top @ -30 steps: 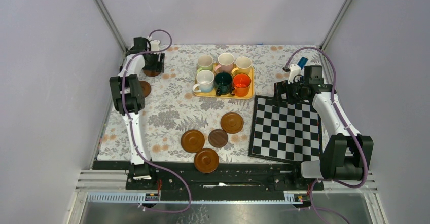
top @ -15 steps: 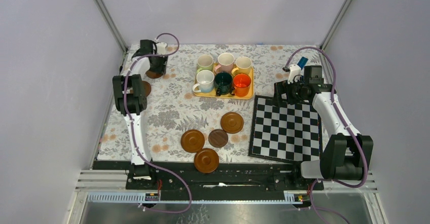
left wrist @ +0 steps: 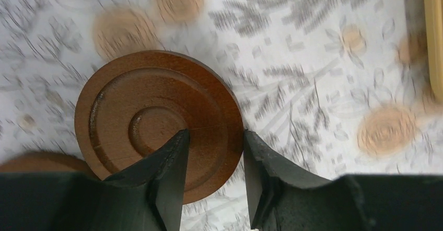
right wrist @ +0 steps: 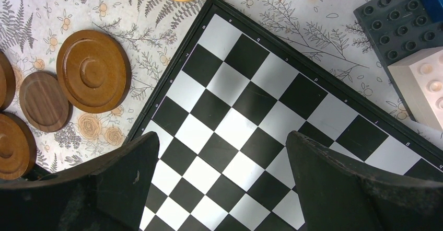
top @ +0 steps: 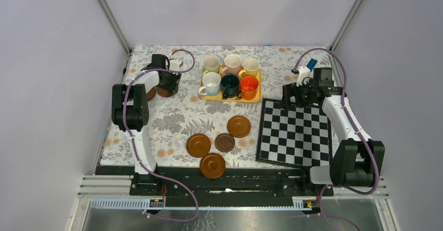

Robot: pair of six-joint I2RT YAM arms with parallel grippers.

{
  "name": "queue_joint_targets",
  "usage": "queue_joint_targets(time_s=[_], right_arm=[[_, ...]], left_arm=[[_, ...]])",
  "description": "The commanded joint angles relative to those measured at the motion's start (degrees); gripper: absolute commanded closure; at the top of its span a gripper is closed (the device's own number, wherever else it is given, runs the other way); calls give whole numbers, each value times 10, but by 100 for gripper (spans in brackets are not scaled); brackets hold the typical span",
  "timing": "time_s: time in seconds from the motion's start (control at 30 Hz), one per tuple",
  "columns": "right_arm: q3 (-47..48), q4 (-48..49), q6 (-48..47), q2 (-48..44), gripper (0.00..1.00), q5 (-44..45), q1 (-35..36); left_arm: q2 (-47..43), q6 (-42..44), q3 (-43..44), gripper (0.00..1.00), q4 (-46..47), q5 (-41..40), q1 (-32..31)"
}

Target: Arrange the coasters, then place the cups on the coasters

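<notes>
My left gripper (left wrist: 214, 133) is shut on the rim of a dark brown coaster (left wrist: 141, 105), one finger on its top, the other at its outer edge. From above this coaster (top: 166, 91) lies left of the yellow tray (top: 230, 97). A second coaster (top: 150, 93) peeks out behind the left arm. Several more coasters (top: 239, 126) lie in the near middle. Six cups stand on the tray: light green (top: 211, 64), pink (top: 232, 62), yellow (top: 251, 66), white (top: 211, 83), dark green (top: 230, 85), orange (top: 249, 87). My right gripper (right wrist: 222, 137) hangs open over the chequered board.
The chequered board (top: 295, 133) covers the near right part of the flowered cloth. A dark studded plate (right wrist: 399, 22) and a white brick (right wrist: 426, 87) sit by the board's far corner. Frame posts and grey walls close in the table.
The left gripper has narrowed onto the coaster and moved it right and nearer, from the back left corner toward the tray. The right arm has stayed still.
</notes>
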Motion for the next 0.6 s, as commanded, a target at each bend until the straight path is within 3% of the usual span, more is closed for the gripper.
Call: queue_joint_targets(time_s=[0.0, 0.23, 0.57], right_arm=[[1, 6, -3, -24, 2, -8, 5], [1, 6, -2, -25, 2, -12, 5], [-5, 8, -3, -35, 2, -5, 4]], left_arm=[[-52, 0, -99, 63, -32, 40, -10], [-93, 7, -157, 62, -22, 53, -17], [-30, -13, -74, 61, -22, 46, -27]])
